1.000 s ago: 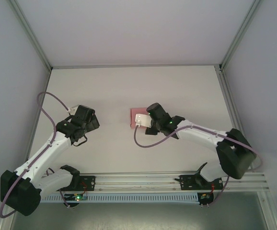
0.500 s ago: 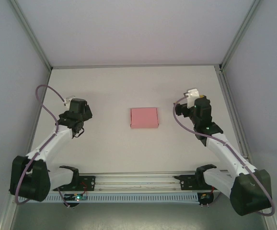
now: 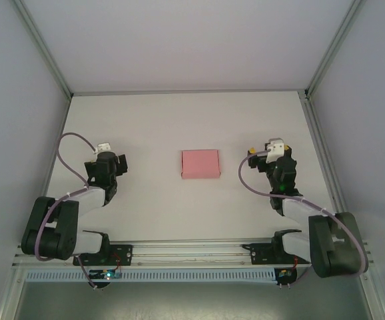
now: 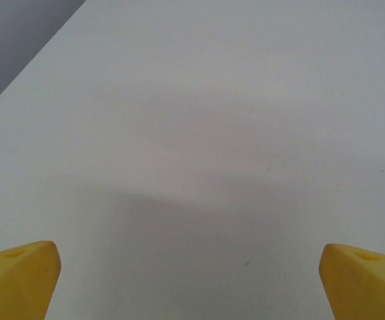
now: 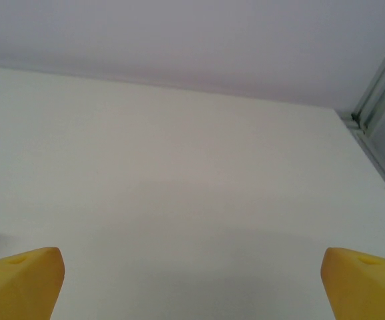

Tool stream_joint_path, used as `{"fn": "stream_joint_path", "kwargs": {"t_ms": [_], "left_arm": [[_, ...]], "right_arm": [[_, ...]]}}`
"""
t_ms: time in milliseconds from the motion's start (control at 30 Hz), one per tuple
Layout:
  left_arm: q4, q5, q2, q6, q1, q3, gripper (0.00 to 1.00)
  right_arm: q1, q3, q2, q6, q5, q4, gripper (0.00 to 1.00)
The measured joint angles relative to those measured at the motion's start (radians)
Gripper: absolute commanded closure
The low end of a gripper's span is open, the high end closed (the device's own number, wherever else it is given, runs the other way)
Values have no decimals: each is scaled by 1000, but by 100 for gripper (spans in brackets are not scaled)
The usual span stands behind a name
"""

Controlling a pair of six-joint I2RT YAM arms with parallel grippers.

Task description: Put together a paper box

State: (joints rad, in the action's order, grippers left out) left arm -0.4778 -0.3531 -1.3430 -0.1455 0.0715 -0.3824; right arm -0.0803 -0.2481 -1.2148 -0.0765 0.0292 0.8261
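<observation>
The paper box [image 3: 200, 163] is a small pink shallow rectangular box lying by itself on the white table, midway between the two arms. My left gripper [image 3: 107, 165] is folded back at the left, well apart from the box. In the left wrist view its yellow fingertips [image 4: 19, 279] stand wide apart over bare table, so the left gripper [image 4: 192, 283] is open and empty. My right gripper [image 3: 278, 162] is folded back at the right, also away from the box. Its yellow fingertips [image 5: 20, 282] are spread wide, and the right gripper [image 5: 192, 283] holds nothing.
The white table [image 3: 192, 120] is enclosed by grey walls with aluminium posts [image 3: 42, 50] at the back corners. A metal rail [image 3: 192, 253] runs along the near edge by the arm bases. The frame's right post [image 5: 379, 87] shows in the right wrist view.
A second ago my right gripper was at the box and the left arm reached inward. Both arms have since pulled back and folded toward their bases, leaving the box alone in the middle.
</observation>
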Motion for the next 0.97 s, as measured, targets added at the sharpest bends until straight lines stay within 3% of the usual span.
{"fn": "stream_joint_path", "kwargs": {"t_ms": [233, 300, 367, 967], "left_arm": [[-351, 112, -196, 79, -3, 26, 0], [-347, 137, -228, 88, -3, 30, 0], [-361, 159, -229, 89, -16, 27, 0], [-375, 192, -228, 89, -39, 13, 0]], "right_arm": [[27, 0, -193, 1, -39, 163, 2], [38, -3, -274, 13, -39, 220, 2], [64, -35, -310, 32, -49, 163, 2], [89, -62, -312, 72, -37, 196, 2]]}}
